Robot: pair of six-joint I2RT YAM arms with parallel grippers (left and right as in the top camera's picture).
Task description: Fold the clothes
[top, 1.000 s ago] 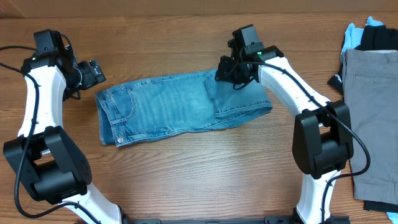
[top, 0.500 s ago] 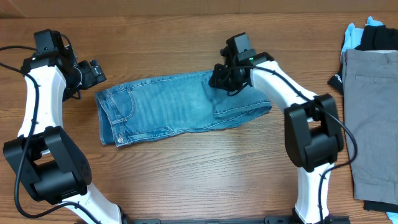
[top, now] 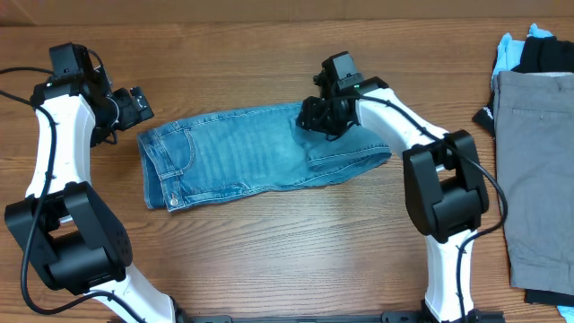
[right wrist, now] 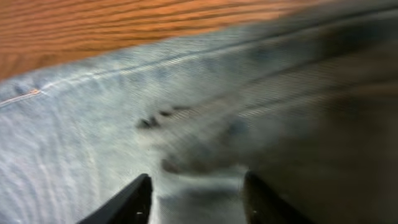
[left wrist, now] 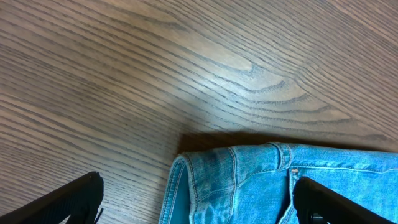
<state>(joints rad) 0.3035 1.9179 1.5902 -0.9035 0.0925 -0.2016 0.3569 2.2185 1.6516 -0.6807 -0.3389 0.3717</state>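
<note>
The light-blue denim jeans lie folded across the middle of the wooden table, waistband to the left, with the legs doubled over at the right end. My left gripper is open, just off the waistband's far left corner. In the left wrist view its fingers stand wide apart with the waistband between them. My right gripper is low over the folded leg near the far edge of the jeans. In the blurred right wrist view its fingers are apart over denim.
At the right edge lie grey shorts. A black garment and a turquoise one lie behind them. Bare wood lies in front of the jeans.
My right gripper has come down over the folded leg. The left arm and the jeans' outline have stayed nearly the same.
</note>
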